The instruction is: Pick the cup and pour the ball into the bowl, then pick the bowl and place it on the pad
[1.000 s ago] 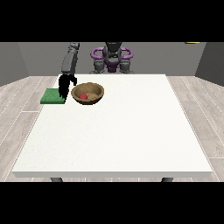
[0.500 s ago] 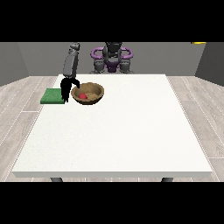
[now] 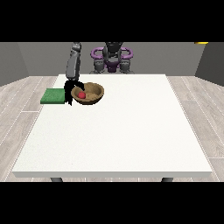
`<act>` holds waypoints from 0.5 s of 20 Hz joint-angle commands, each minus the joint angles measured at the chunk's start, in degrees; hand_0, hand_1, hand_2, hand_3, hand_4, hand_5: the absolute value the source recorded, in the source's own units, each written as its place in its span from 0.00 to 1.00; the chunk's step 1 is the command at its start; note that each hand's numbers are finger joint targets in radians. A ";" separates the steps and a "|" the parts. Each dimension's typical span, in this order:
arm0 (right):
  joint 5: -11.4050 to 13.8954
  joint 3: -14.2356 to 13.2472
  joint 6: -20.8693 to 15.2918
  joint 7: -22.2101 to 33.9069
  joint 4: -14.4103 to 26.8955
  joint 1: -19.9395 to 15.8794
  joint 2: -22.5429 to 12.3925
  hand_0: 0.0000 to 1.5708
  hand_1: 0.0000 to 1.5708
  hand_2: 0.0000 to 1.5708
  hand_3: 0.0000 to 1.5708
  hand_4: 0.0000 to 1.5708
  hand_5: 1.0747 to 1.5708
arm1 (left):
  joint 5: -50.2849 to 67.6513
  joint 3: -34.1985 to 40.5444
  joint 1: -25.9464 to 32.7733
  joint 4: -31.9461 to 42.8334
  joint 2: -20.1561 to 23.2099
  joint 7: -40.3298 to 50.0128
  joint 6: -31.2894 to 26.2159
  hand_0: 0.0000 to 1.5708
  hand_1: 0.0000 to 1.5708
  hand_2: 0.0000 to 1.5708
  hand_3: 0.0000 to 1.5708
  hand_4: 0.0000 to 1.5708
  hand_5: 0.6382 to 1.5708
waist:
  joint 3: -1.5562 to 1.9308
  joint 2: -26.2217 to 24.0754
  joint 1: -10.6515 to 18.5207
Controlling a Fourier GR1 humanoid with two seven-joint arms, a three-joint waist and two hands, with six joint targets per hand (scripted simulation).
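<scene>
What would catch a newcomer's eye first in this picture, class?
A brown bowl with a red ball inside, near the table's far left corner. The black robot hand at the view's left is at its rim, and a green pad lies just left.

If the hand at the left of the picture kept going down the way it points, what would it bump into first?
Probably the white table, right between the green pad and the wooden bowl. The hand points downward, though depth is unclear.

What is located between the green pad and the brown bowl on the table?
In the front view, the hand at the view's left stands between the green pad and the bowl, at the bowl's rim.
</scene>
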 commanded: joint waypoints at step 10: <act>5.16 1.01 -13.76 3.23 3.92 6.06 -3.01 1.00 1.00 1.00 1.00 0.58 0.85 | 4.33 2.44 -1.72 -0.40 3.38 0.40 -2.73 0.00 0.00 0.00 0.00 0.68 0.95 | 0.66 6.30 1.87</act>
